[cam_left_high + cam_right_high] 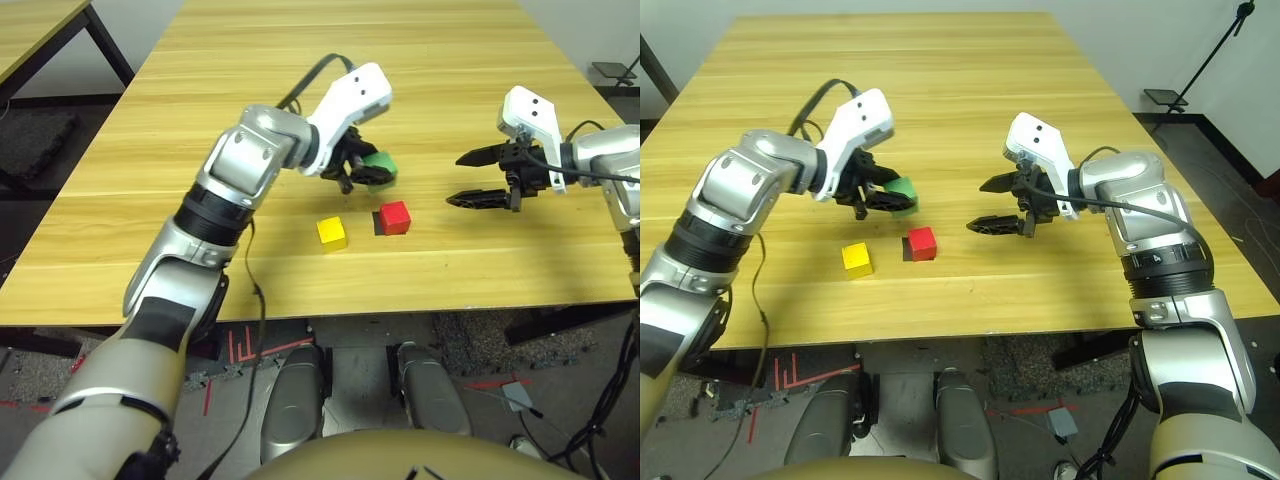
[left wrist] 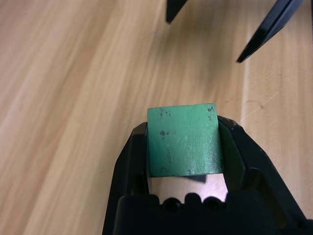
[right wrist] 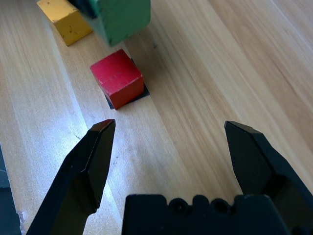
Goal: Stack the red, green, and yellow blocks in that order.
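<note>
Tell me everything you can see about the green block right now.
The green block is a small matte cube, painted green with a few dark specks and slightly worn edges. The left hand is shut on it, its two black fingers pressing opposite side faces. It is held off the wooden table, slightly tilted, behind the red block and yellow block, touching neither. Nothing but the fingers touches it.
</note>
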Tool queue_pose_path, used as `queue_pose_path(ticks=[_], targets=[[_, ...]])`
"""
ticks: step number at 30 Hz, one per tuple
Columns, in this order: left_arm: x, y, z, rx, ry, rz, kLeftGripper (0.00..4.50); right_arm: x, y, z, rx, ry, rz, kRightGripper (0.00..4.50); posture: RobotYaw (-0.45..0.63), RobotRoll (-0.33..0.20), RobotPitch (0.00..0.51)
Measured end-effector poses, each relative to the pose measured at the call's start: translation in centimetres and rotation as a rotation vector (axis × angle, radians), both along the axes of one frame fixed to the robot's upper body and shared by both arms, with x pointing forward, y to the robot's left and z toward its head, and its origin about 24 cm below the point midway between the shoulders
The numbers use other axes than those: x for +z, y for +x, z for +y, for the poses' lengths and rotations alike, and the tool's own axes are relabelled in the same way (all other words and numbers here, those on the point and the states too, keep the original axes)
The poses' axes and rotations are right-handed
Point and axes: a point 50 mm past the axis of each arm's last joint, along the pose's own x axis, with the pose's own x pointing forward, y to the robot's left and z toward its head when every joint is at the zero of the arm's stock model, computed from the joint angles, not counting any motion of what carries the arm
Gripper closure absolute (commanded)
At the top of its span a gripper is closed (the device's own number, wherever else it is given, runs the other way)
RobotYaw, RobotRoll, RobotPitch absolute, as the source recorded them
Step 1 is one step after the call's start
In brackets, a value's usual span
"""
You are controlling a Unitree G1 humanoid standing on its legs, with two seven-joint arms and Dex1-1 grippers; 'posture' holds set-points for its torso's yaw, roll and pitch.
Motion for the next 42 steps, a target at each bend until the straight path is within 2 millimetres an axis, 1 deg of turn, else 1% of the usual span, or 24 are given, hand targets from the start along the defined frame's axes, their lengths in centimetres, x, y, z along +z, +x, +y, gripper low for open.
queue_pose_path(ticks=[3,5,8,13,21,30,39,41,42], targets=[[-0.5,-0.3,-1.0,-0.019,0.009,0.008,2.44,-0.4,-0.2,0.0,-0.002,0.015,0.014,0.00,0.19,-0.026,0.093],[-0.6,-0.3,-1.2,-0.021,0.014,0.008,2.44,-0.3,-0.4,0.2,0.004,0.022,0.014,0.00,0.19,-0.026,0.094],[-1.0,-0.4,-1.2,-0.017,0.025,0.011,2.44,-0.2,-0.5,0.2,0.002,0.022,0.008,0.00,0.18,-0.026,0.095],[-2.4,-0.4,-0.9,-0.009,0.042,0.038,2.44,-0.4,-0.8,0.0,-0.019,0.016,0.023,0.00,0.17,-0.027,0.098],[-2.5,-0.2,-0.9,-0.025,0.036,0.024,2.44,-0.1,-0.9,0.4,-0.012,0.035,0.017,0.00,0.16,-0.025,0.102],[-2.6,-0.2,-1.1,-0.048,0.035,0.013,2.44,-0.2,-1.0,0.2,-0.032,0.033,0.017,0.00,0.16,-0.021,0.103],[-3.6,-0.2,-1.0,-0.059,0.036,0.036,2.44,-0.2,-1.0,0.1,-0.042,0.030,0.016,0.00,0.15,-0.021,0.108],[-3.7,-0.2,-1.1,-0.066,0.036,0.037,1.73,-0.2,-1.0,0.1,-0.041,0.029,0.015,0.00,0.16,-0.023,0.106],[-3.7,-0.2,-1.1,-0.069,0.035,0.038,1.44,-0.2,-1.0,0.1,-0.042,0.029,0.015,0.00,0.16,-0.023,0.106]])
